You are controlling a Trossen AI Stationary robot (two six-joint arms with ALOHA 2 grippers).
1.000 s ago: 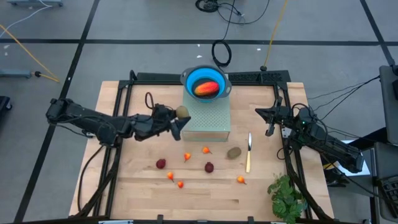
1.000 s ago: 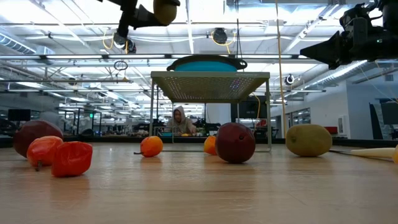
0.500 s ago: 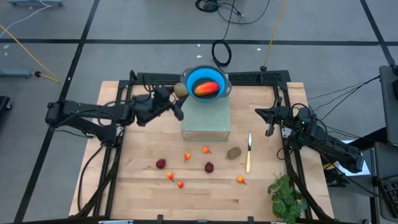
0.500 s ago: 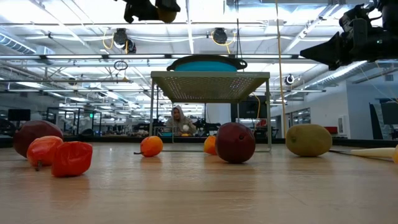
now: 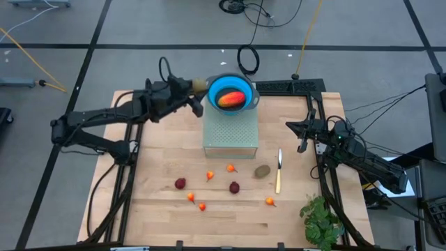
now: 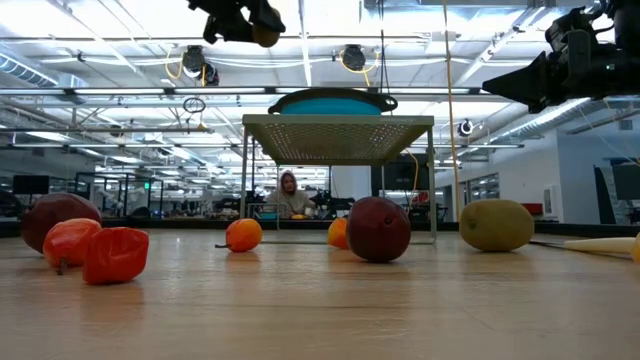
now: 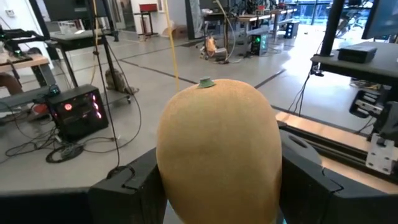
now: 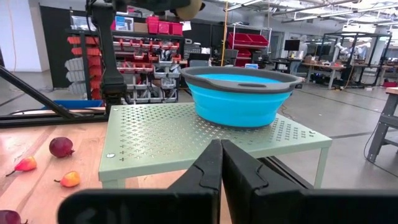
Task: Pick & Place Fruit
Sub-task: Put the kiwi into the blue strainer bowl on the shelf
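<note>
While the left gripper (image 5: 198, 88) clasps a brown kiwi (image 7: 217, 149) between its fingers, it hangs raised just beside the rim of the blue bowl (image 5: 230, 91), apparently so the fruit can be dropped in beside the mango (image 5: 231, 100). That bowl sits on a perforated green stand (image 5: 231, 130), which explains the high carry. Clenched on nothing, the right gripper (image 5: 302, 143) waits at the table's right edge; a second kiwi (image 5: 262, 170), dark-red balls (image 5: 180, 183) and small orange pieces (image 5: 230, 168) lie on the table (image 5: 160, 216).
</note>
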